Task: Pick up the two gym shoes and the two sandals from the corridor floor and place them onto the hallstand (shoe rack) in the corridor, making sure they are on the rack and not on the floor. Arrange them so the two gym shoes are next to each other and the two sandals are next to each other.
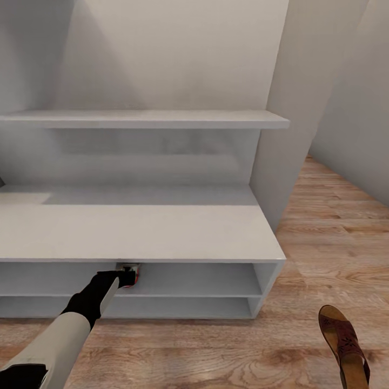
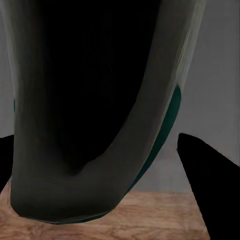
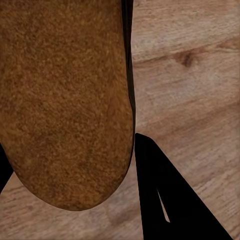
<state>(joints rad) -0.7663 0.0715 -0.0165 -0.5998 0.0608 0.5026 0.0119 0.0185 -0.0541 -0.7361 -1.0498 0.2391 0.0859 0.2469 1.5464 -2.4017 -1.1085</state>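
We see one gym shoe (image 1: 131,273), its red-orange heel showing, at the upper open shelf of the pale hallstand (image 1: 162,232). One brown sandal (image 1: 343,344) shows above the wood-grain corridor floor (image 1: 216,351).

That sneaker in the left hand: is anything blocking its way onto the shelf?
Nothing visible does. The sneaker is already at the mouth of the rack's upper open shelf, just under the bench top, and the part of that shelf seen beside it looks bare.
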